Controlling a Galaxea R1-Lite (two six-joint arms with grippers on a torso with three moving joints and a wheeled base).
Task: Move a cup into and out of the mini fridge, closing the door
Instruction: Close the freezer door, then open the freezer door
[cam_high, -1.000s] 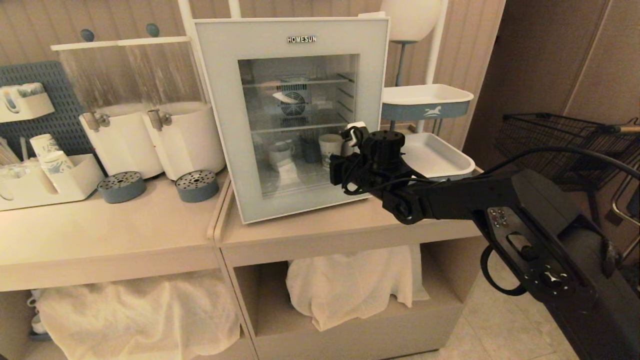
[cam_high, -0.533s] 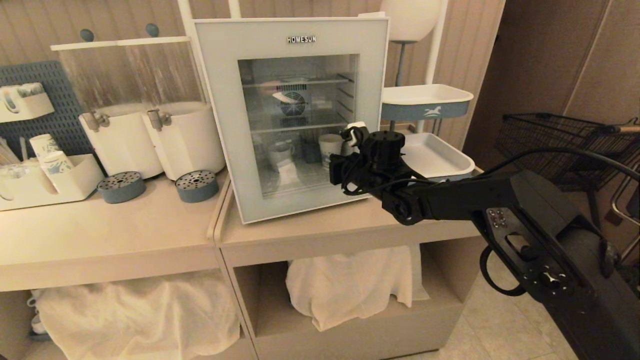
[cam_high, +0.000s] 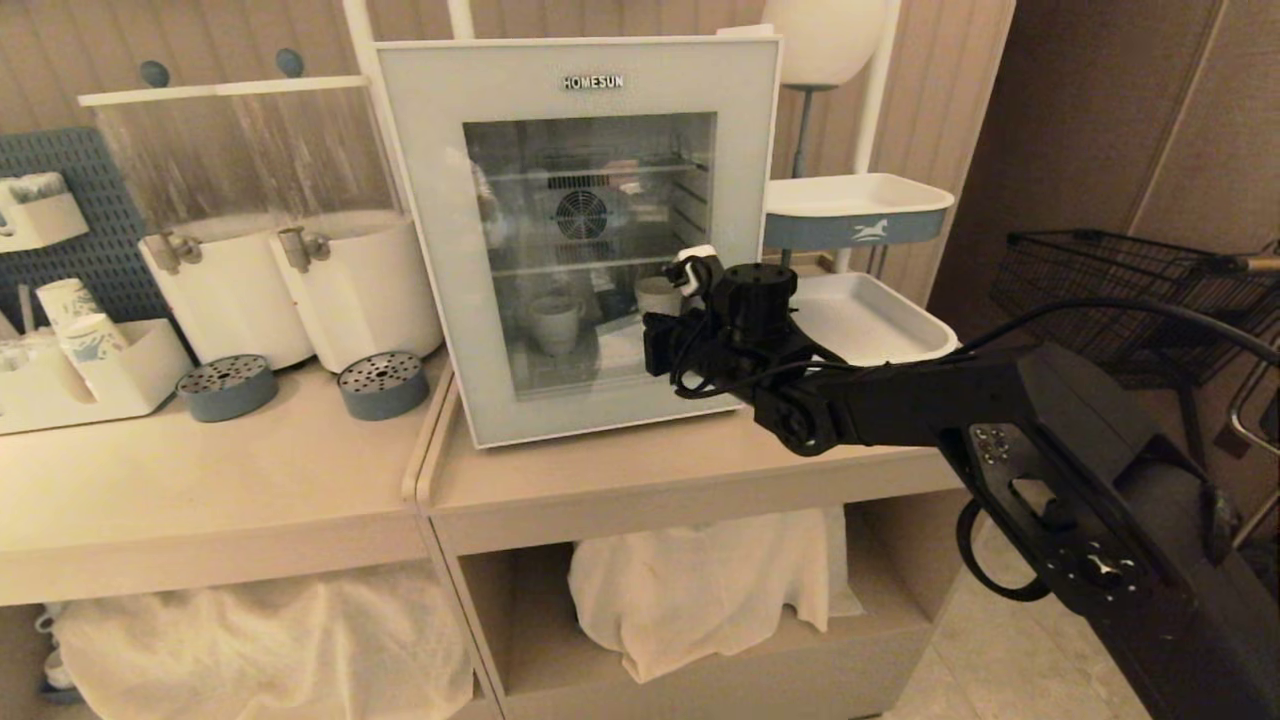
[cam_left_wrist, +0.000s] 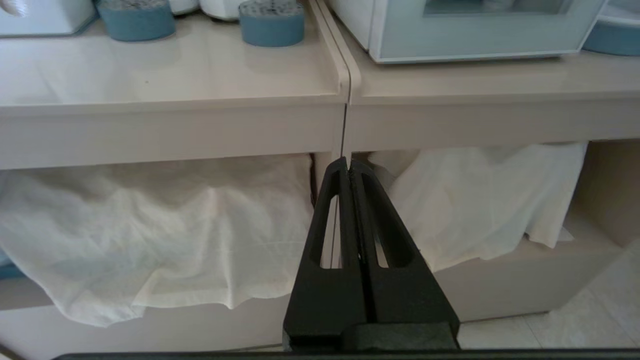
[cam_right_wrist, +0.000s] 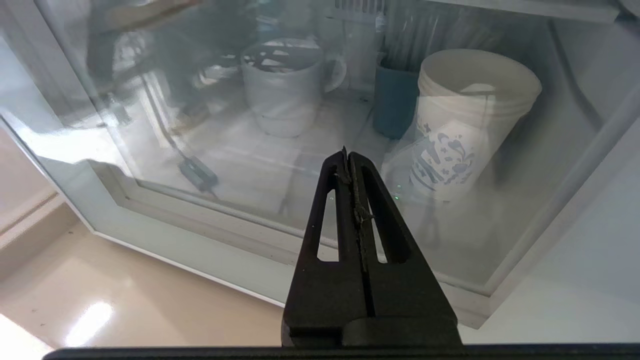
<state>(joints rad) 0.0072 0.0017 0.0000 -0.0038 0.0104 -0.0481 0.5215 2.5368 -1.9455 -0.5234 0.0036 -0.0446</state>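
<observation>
Only the camera has shifted; nothing on the tabletop moved. Right claw hangs closed and empty before the grey-blue glass-windowed door of the white boxy mini fridge. Left claw is closed too.

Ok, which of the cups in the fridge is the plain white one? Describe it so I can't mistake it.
Find the mini fridge on the counter and look through its closed door at the bottom shelf. The cup is the squat white one farthest from the right gripper. Unlike the dark blue cup and the taller blue-printed paper cup, it's plain.

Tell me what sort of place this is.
Probably a café-style drinks corner or a mock-up of one: a glass-door mini fridge holding cups on a counter, two tapped drink dispensers beside it, and stacked paper cups.
</observation>
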